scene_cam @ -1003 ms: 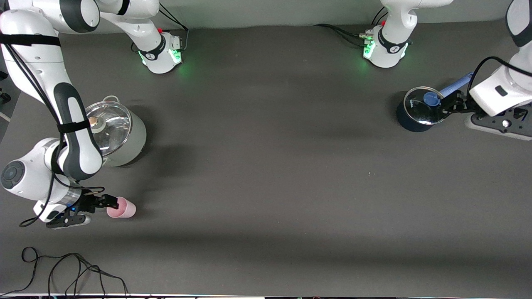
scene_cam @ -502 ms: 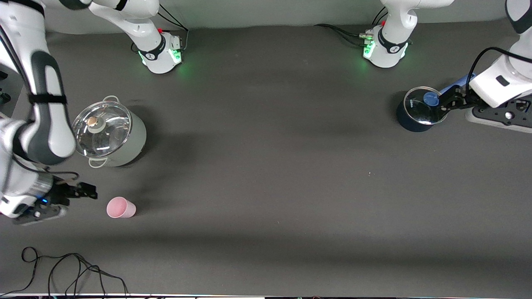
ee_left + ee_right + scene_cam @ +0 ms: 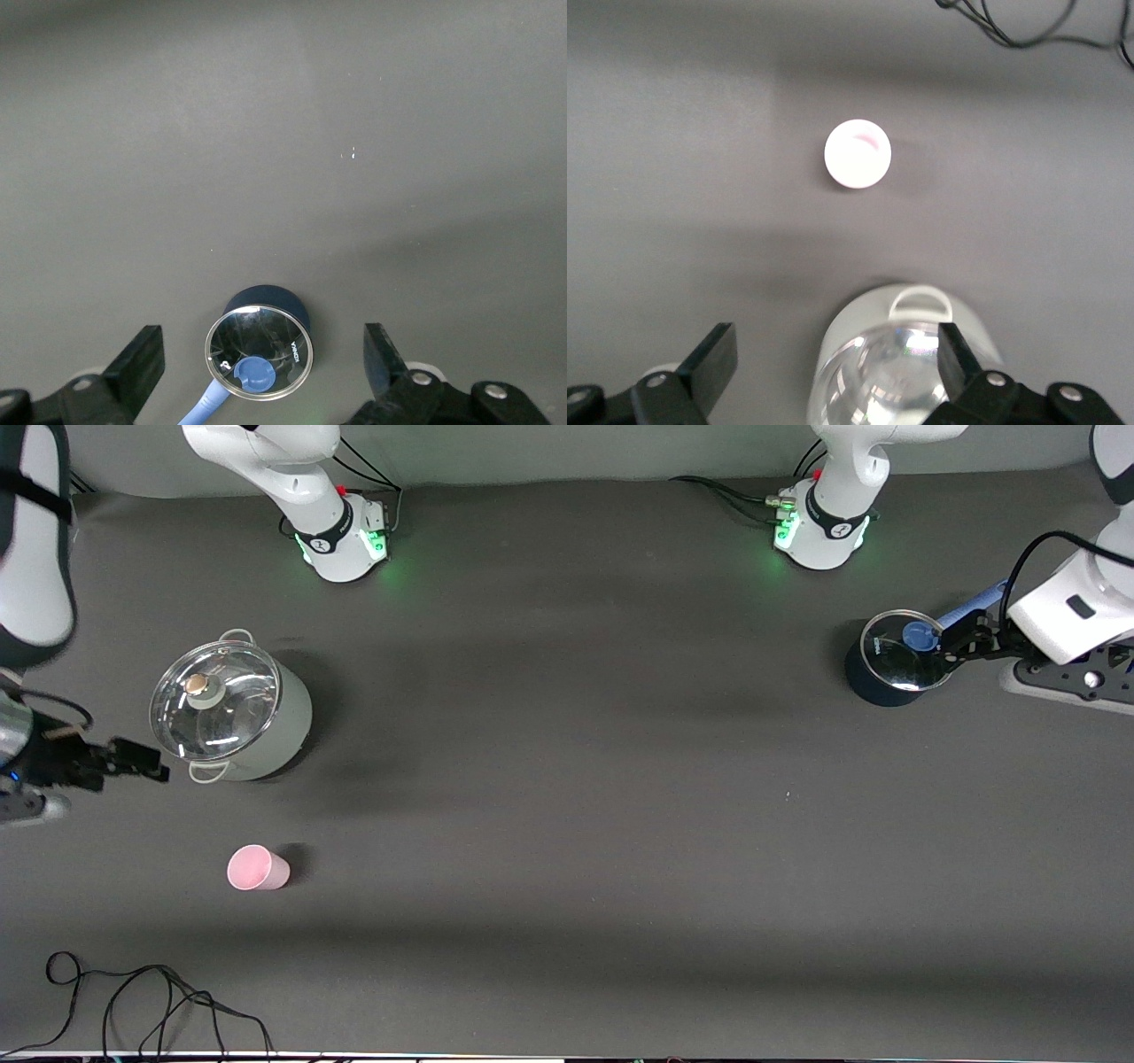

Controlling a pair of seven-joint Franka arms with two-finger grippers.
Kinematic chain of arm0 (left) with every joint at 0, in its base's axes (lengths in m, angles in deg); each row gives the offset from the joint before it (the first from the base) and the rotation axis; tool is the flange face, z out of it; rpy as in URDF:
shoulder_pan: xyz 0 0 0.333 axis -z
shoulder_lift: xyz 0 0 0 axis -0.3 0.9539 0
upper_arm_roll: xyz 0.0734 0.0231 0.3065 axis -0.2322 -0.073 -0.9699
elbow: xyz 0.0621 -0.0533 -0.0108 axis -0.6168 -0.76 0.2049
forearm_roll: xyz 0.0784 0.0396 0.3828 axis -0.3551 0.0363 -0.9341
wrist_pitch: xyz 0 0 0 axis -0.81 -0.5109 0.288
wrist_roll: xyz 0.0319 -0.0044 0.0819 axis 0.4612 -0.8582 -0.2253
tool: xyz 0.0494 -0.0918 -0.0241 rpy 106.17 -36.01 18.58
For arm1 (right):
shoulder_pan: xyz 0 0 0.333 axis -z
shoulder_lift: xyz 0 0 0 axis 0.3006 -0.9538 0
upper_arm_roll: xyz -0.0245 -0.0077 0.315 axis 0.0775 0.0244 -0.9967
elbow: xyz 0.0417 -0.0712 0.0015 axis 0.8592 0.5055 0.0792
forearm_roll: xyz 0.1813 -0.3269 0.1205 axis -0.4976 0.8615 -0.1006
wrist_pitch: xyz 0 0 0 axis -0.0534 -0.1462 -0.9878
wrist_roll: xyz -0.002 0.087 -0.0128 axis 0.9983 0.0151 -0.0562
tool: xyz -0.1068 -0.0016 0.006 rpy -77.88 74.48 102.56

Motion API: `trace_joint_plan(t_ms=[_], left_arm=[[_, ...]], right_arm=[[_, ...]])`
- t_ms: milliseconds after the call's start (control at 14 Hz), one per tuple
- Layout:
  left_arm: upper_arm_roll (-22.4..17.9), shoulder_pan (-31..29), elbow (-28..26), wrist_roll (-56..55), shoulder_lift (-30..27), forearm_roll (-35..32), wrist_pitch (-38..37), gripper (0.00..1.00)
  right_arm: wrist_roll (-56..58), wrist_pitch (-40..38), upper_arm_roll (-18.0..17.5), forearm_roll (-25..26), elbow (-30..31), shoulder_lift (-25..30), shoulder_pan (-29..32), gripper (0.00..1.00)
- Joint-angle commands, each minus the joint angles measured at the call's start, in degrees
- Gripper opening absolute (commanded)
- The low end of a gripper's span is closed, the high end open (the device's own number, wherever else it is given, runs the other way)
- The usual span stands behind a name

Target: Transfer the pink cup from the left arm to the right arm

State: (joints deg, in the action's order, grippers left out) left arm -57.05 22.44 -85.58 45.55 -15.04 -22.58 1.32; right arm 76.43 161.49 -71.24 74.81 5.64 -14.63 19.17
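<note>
The pink cup (image 3: 258, 868) stands upright on the dark table toward the right arm's end, nearer the front camera than the silver pot; nothing touches it. In the right wrist view the pink cup (image 3: 858, 153) shows from above, mouth up. My right gripper (image 3: 142, 766) hangs open and empty in the air beside the silver pot, well clear of the cup; its fingers (image 3: 716, 356) frame the pot's edge. My left gripper (image 3: 957, 648) is open and empty over the dark blue saucepan, whose lid lies between its fingers (image 3: 142, 359).
A silver pot (image 3: 232, 717) with a glass lid stands toward the right arm's end. A dark blue saucepan (image 3: 890, 662) with a glass lid and blue handle sits toward the left arm's end. A loose black cable (image 3: 159, 1001) lies by the front edge.
My right gripper has drawn away from the pink cup and risen to beside the silver pot. The cup stays where it stood. The left gripper has barely shifted.
</note>
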Motion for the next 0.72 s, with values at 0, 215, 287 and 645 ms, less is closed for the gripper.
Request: trace_joint_plan(t_ms=[0, 215, 287, 645], left_arm=[[-0.8, 0.56, 2.25, -0.54, 0.86, 0.3, -1.92, 1.0], [-0.71, -1.99, 5.4, -0.45, 2.7, 0.3, -2.36, 1.0], [-0.71, -2.16, 7.24, -0.45, 3.67, 0.39, -3.32, 1.0], [-0.54, -2.08, 7.7, -0.36, 4.47, 0.3, -5.09, 1.0]], right_arm=[[-7.69, -3.45, 0.24, 1.3, 2.0, 5.39, -2.01, 1.0], [-8.05, -7.67, 0.33, 1.74, 2.79, 9.17, -2.81, 1.0], [-8.14, -7.77, 0.33, 1.74, 3.23, 9.88, -2.9, 1.0], [-8.75, -7.07, -0.11, 1.92, 3.24, 8.48, -3.96, 1.0]])
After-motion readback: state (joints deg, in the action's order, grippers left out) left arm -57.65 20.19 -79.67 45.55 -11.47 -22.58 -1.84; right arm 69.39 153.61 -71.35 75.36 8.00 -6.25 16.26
